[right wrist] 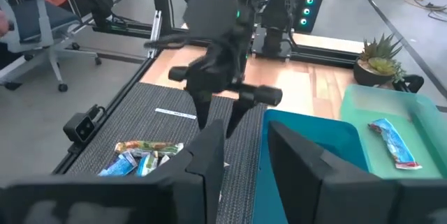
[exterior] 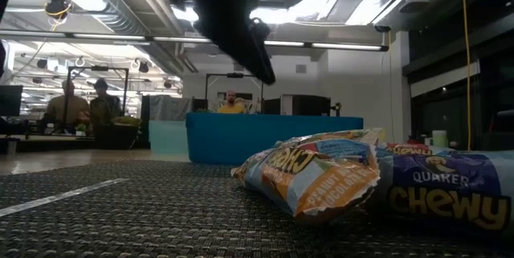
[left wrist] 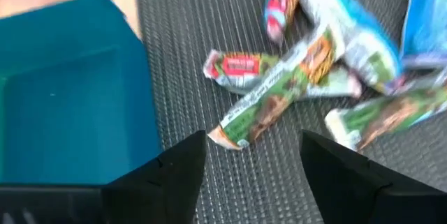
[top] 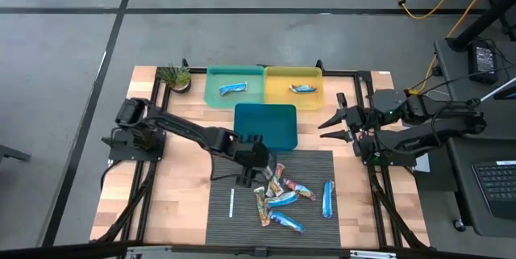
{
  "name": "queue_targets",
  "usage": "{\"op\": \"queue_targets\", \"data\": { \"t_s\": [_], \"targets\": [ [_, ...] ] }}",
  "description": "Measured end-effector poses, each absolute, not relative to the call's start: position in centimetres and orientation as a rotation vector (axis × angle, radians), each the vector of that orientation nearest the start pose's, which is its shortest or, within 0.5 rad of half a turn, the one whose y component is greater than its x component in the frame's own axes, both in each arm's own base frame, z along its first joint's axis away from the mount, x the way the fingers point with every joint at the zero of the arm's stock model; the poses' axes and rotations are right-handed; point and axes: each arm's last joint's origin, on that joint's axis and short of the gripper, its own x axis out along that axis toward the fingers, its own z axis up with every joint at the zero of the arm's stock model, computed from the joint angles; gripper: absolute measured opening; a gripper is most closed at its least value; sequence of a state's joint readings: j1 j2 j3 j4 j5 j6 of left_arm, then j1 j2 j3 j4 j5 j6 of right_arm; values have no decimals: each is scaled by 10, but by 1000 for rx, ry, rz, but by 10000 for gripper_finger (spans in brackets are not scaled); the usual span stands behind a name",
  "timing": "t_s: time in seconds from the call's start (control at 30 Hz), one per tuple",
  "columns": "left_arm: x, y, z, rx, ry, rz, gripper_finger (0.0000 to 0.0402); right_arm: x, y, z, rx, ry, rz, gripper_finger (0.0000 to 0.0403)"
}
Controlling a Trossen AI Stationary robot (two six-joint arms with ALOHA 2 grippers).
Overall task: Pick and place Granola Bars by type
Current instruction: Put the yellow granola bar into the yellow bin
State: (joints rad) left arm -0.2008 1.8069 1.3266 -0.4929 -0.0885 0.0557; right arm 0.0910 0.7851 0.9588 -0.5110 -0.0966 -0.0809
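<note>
The wooden surface (top: 173, 202) carries a dark ribbed mat (top: 242, 227) at its near half and three trays at the far edge: a teal tray (top: 265, 126) in the middle, a green tray (top: 234, 98) and a yellow tray (top: 293, 76) behind it, each of those two holding one blue bar. The left claw (top: 260, 180) hangs with jaws apart and empty over the mat, just beside the heap of Granola Bars (top: 280, 202). The right claw (top: 333, 127) waits beside the teal tray, jaws parted, empty. A thin white stick (top: 231, 202) lies on the mat. A small plant (top: 174, 77) stands at the far left corner.
</note>
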Motion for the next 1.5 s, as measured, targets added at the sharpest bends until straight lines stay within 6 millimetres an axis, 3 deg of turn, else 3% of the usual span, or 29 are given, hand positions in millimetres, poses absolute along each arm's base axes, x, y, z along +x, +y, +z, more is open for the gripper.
{"op": "queue_targets", "data": {
  "t_s": [0.3, 0.73, 1.13, 1.5],
  "targets": [
    [392, -75, 185, 382, 973, -173, 228, 154, 17, 359, -86, 332, 199, 115],
    [403, -77, 154, 367, 988, -238, 230, 154, 17, 358, -82, 349, 199, 115],
    [406, -78, 152, 325, 972, -242, 228, 154, 17, 357, -84, 356, 202, 115],
    [406, -79, 147, 314, 989, -256, 199, 154, 17, 357, -80, 356, 201, 115]
  ]
}}
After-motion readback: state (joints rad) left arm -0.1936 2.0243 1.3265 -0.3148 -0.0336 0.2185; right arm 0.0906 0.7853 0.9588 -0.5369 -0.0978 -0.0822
